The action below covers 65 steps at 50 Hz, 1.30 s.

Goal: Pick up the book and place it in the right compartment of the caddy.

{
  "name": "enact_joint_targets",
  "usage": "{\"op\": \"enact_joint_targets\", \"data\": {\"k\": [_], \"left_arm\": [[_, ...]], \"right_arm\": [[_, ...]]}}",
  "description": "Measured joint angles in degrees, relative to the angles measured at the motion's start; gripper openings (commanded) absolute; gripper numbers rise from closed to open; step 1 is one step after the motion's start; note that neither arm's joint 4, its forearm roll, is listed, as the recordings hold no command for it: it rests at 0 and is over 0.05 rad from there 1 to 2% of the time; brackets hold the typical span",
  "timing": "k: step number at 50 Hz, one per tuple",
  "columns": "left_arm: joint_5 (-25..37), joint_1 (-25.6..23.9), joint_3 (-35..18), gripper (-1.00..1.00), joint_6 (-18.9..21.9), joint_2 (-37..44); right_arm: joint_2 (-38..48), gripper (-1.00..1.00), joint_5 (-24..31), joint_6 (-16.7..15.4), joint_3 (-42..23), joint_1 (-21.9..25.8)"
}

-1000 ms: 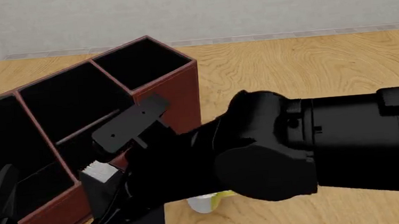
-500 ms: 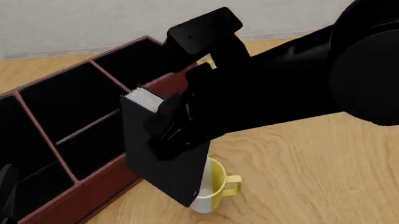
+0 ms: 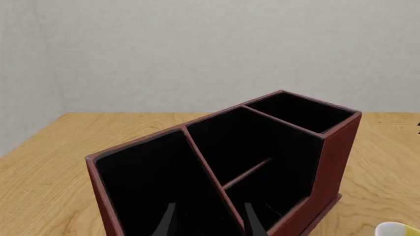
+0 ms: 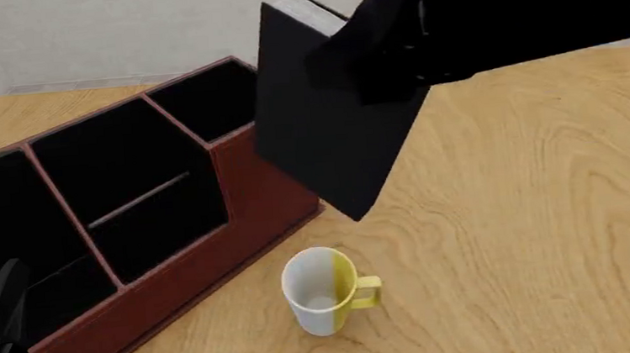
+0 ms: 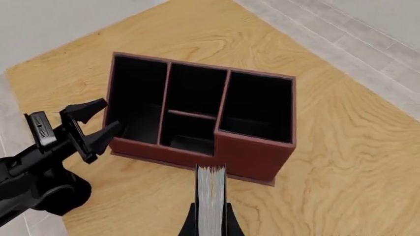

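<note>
The black book (image 4: pixel 327 121) hangs tilted in the air, overlapping the right end of the reddish-brown caddy (image 4: pixel 259 189) in the front view. My right gripper (image 4: pixel 367 50) is shut on its upper part. In the right wrist view the book's speckled page edge (image 5: pixel 211 194) points toward the caddy (image 5: pixel 253 157), between the fingers of the right gripper (image 5: pixel 211 223). The right compartment (image 4: pixel 213 96) (image 5: pixel 256 105) (image 3: pixel 298 110) shows a plain black inside. My left gripper (image 3: pixel 208 226) (image 5: pixel 98 123) is open and holds nothing, close in front of the caddy's left section (image 3: pixel 147 187).
A white-and-yellow mug (image 4: pixel 324 292) stands on the wooden table (image 4: pixel 520 211) just in front of the caddy's right end, and its rim (image 3: pixel 394 230) also shows in the left wrist view. The middle section (image 4: pixel 123 166) has an inner crossbar.
My right arm has risen and swung back and to the right, carrying the book from low in front of the caddy to high above its right end. The mug is now uncovered. The left arm stayed still.
</note>
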Motion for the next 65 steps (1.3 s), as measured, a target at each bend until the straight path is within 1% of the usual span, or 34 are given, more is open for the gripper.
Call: {"op": "enact_joint_targets", "data": {"k": [15,23,28,35,53,65], "left_arm": [[0.0,-0.01,0.0,1.0,0.0,0.0],[0.0,0.0,0.0,1.0,0.0,0.0],[0.0,0.0,0.0,1.0,0.0,0.0],[0.0,0.0,0.0,1.0,0.0,0.0],[0.0,0.0,0.0,1.0,0.0,0.0],[0.0,0.0,0.0,1.0,0.0,0.0]], "right_arm": [[-3.14,-1.0,4.93,-3.27,-5.55,-4.74],[-3.92,-1.0,7.72,-3.49,-9.64,-7.81],[-3.04,-1.0,9.95,-2.5,-13.69,-8.88],[-0.9,-1.0,13.17,-2.42,-20.38,-10.86],[9.46,-1.0,23.01,-3.81,-40.74,-14.28],[16.86,-1.0,26.62,-5.3,-50.63,-16.91]]}}
